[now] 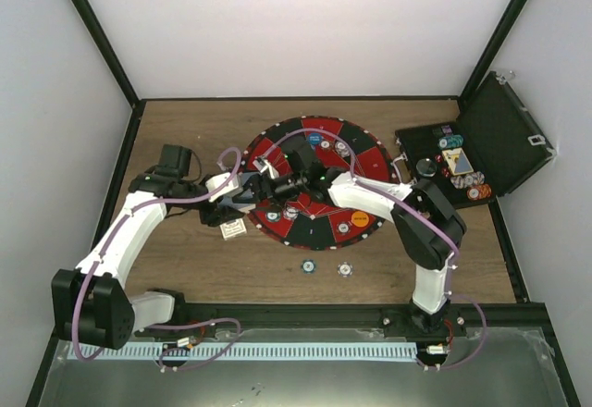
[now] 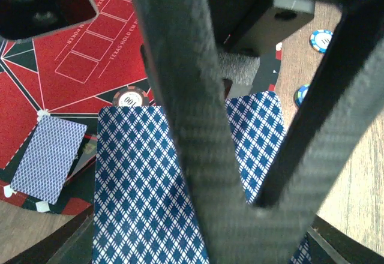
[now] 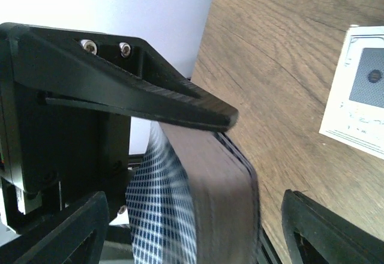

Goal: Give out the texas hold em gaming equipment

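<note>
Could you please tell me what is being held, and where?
The left gripper pinches the card deck by its side edges; the right gripper holds nothing.

Deck [image 2: 138, 186] sat blue-diamond back up over the left edge of the mat [image 1: 370, 162]. One card [image 2: 51, 159] lay face down on the mat. A second card [image 1: 233, 228] lay white face up on the table [image 1: 185, 129], just off the mat. Brown chip [image 2: 130, 99] was on the mat beside the deck. Teal chip [image 1: 308, 265] and white chip [image 1: 344, 268] were on the table near the mat. Orange disc [image 1: 360, 219] was on the near-right sector, blue disc [image 1: 314, 137] on a far one.
</note>
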